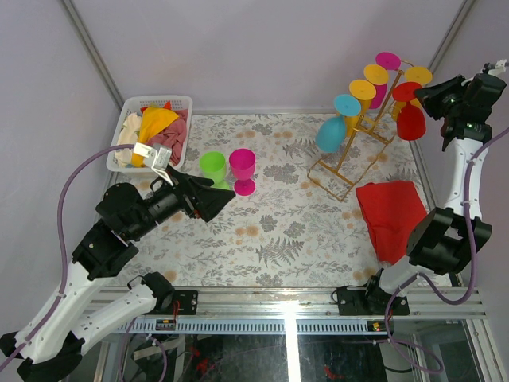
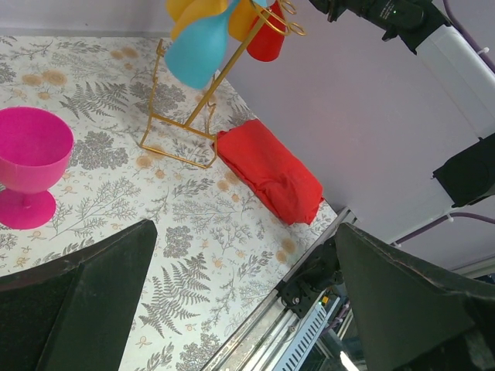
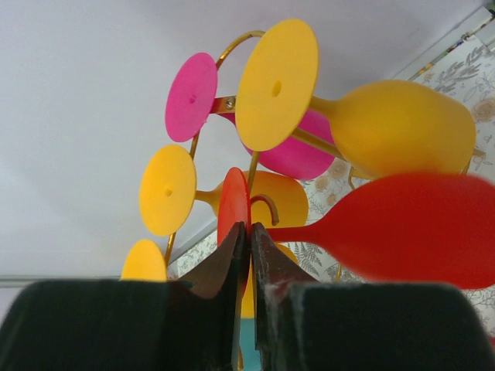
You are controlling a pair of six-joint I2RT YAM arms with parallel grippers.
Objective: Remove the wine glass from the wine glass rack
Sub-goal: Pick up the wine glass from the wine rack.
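Right fingers (image 3: 220,270) pinch red wine glass (image 3: 410,228) — yellow glasses (image 3: 402,127) crowding (left fingers (image 2: 93,294) spread).

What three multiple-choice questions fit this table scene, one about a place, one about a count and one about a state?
1. Where does the red cloth lie?
A. On the table, on the near side of the wine glass rack
B. Draped over the rack
C. Stuffed inside a glass

2. How many glasses stand upright on the table, off the rack?
A. None
B. Four
C. Two

3. How is the left gripper?
A. Shut on a glass
B. Open, holding nothing
C. Shut on the cloth

Answers:
1. A: the top view shows the cloth flat on the tabletop, between the rack and the right arm's base.
2. C: the green glass and the magenta wine glass stand side by side.
3. B: the left wrist view shows its fingers spread wide with only tabletop between them.
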